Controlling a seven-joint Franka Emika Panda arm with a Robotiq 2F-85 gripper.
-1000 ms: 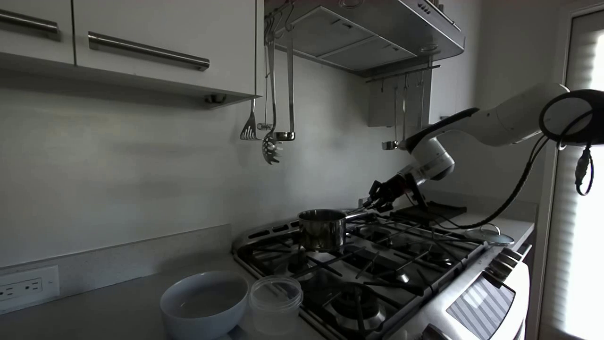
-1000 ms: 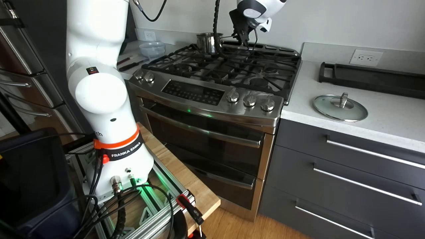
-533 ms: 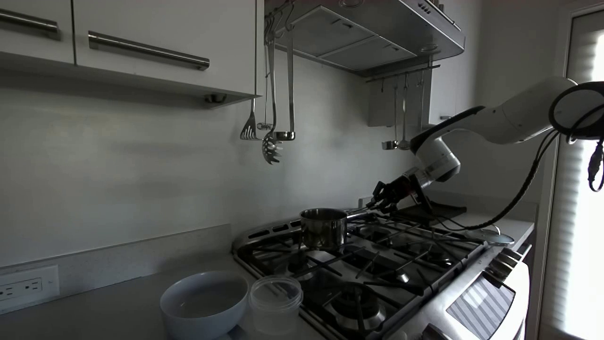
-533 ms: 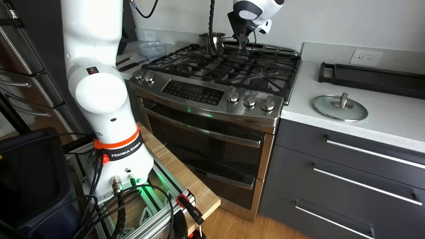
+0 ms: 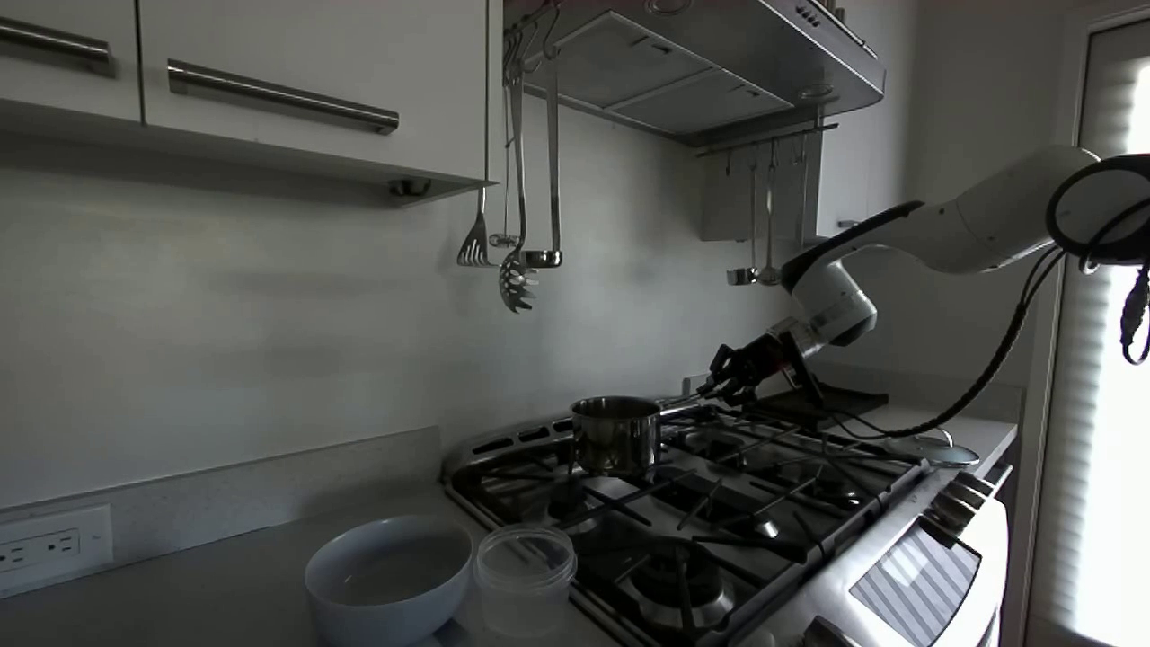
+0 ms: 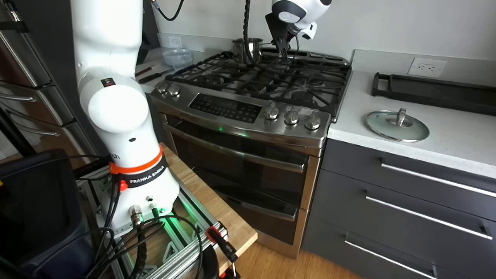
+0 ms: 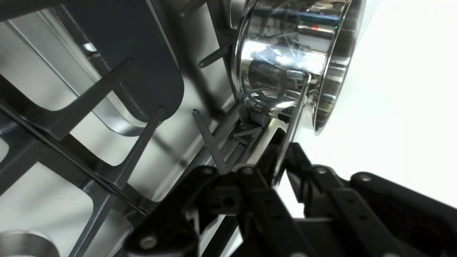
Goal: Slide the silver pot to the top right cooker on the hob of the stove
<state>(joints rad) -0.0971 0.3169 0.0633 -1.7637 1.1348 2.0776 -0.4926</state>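
The silver pot [image 5: 616, 440] is over the back left part of the hob [image 5: 710, 517], upright. It shows in both exterior views [image 6: 254, 49], partly behind a cable. I cannot tell whether its base touches the grates. My gripper [image 5: 704, 392] is to the right of the pot with its fingers around the pot's handle. In the wrist view my gripper [image 7: 280, 160] is closed on the thin metal handle [image 7: 293, 125], with one finger on each side. The top right cooker [image 5: 716, 443] is the back right burner, to the right of the pot. The stove [image 6: 232, 128] is stainless steel.
A white bowl [image 5: 388, 575] and a clear tub [image 5: 525, 575] stand on the counter left of the stove. A glass lid [image 6: 397, 126] and a black griddle tray [image 6: 441, 93] lie on the right counter. Utensils [image 5: 517, 270] hang below the hood [image 5: 701, 67].
Between one second and half a second ago, the pot and its held handle shifted slightly to the right and the arm moved a little with it. Since then almost nothing has moved.
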